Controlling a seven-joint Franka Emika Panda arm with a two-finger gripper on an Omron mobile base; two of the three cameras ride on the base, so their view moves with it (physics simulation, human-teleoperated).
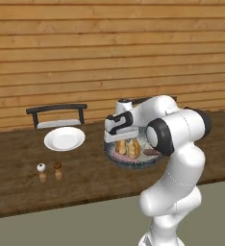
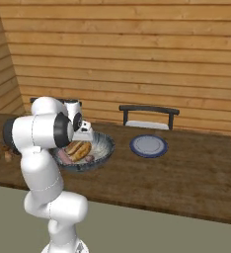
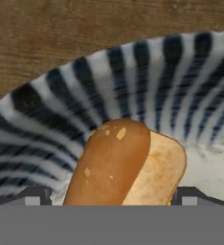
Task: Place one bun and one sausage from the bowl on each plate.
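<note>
Hand view looks straight down into the bowl (image 3: 47, 110), right over a golden bun (image 3: 128, 167). Gripper (image 3: 112, 196) spread wide, one dark fingertip (image 3: 35, 196) on each side of the bun, not pinching it. Cannot tell if the tips touch the bun.

Seen from the left base view: arm bent like an elbow, upper part leaning forward over the bench (image 1: 18, 192), hand pointing down into the bowl (image 1: 133, 161). Buns (image 1: 126, 148) and a pinkish sausage (image 1: 152, 152) lying inside the bowl. White plate (image 1: 64, 139) left of the bowl, well apart from it. Two small shakers (image 1: 49, 171) in front of the white plate, left of the bowl. Dark chair (image 1: 56, 115) behind the white plate.

Seen from the right base view: blue-grey plate (image 2: 148, 146) to the right of the bowl (image 2: 95, 153), near it but not touching. Another dark chair (image 2: 148, 116) behind that plate. Both plates bare. No words or labels to read anywhere.
</note>
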